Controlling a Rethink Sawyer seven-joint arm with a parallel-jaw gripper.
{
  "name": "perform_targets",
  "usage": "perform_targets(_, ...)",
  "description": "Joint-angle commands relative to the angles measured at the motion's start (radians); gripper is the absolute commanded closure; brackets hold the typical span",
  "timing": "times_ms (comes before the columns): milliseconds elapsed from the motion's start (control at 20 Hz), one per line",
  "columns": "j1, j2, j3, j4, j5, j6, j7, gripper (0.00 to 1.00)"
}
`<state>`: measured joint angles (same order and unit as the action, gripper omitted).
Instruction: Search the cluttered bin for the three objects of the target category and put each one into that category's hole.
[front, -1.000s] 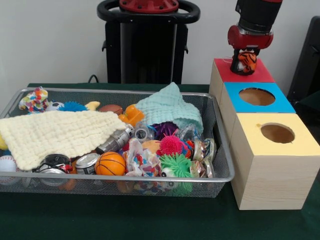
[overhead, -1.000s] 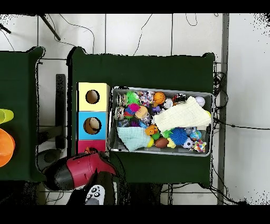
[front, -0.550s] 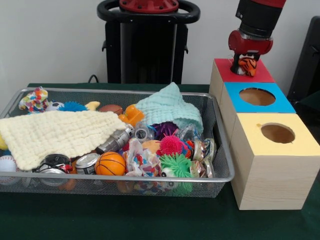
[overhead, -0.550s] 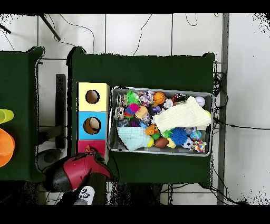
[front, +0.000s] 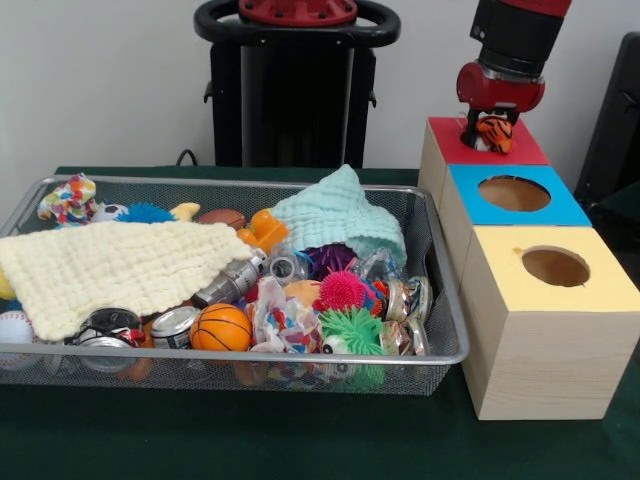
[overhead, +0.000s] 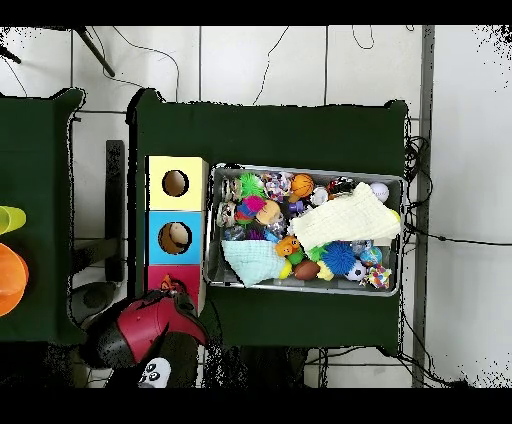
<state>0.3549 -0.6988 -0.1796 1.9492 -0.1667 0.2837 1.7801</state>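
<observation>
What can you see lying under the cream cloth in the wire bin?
Poking out from under the cream cloth: a silver cylinder, tins and a baseball. Anything beneath the cloth's middle is covered, so it cannot be seen.

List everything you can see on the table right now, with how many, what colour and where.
Wire bin: one, silver, on the green cloth.
Yellow cloth: one, draped over the bin's left part.
Mint cloth: one, at the bin's back.
Basketball: one, orange, near the front rim.
Spiky balls: pink and green, front right of the bin.
Boxes: three with red, blue and yellow tops, right of the bin.
Tiger toy: one, orange and black, over the red box.
Gripper: one, shut on the tiger toy.
</observation>
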Motion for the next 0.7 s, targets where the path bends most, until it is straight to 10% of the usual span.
perform_targets(50,-0.031,0.095,-0.026,-0.022,-0.017,-0.066,0.165,0.00)
perform_targets(600,-0.031,0.093,-0.026,-0.020,-0.031,-0.052,0.146,0.00)
perform_targets(650,-0.032,0.095,-0.026,-0.024,-0.029,-0.052,0.149,1.00)
perform_targets(700,-0.032,0.095,-0.026,-0.022,-0.029,-0.053,0.148,1.00)
